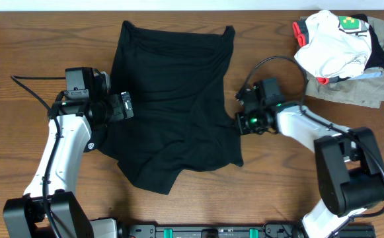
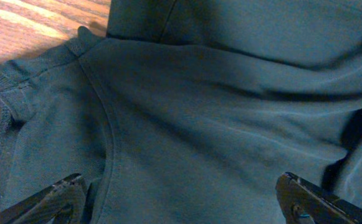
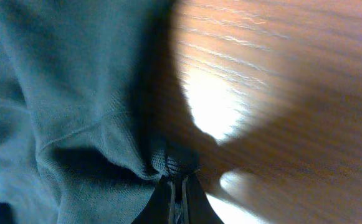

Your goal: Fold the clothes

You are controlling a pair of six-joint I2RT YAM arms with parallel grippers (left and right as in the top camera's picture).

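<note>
So the black shirt (image 1: 172,99) is lying mostly flat in the middle of the wooden table (image 1: 46,39). The top part looks fairly smooth, while the lower part is rumpled, with a loose corner hanging toward the near edge.

The left gripper (image 1: 125,106) is at the shirt's left edge with its jaws spread wide and nothing between them. From its wrist camera you just see 2 dark fingertips (image 2: 56,196) at the bottom corners of the view, with a curved seam and a ribbed edge of the fabric below them. Can't tell if the tips actually touch the cloth.

The right gripper (image 3: 177,186) is at the shirt's right edge, about halfway down. Its jaws are pressed together on a small bunched bit of the shirt's edge, right where the cloth meets bare wood.

Off in the far right corner there's a white garment (image 1: 330,43) with a green patch and red trim, sitting on a khaki-grey garment (image 1: 350,96), well apart from the shirt.
</note>
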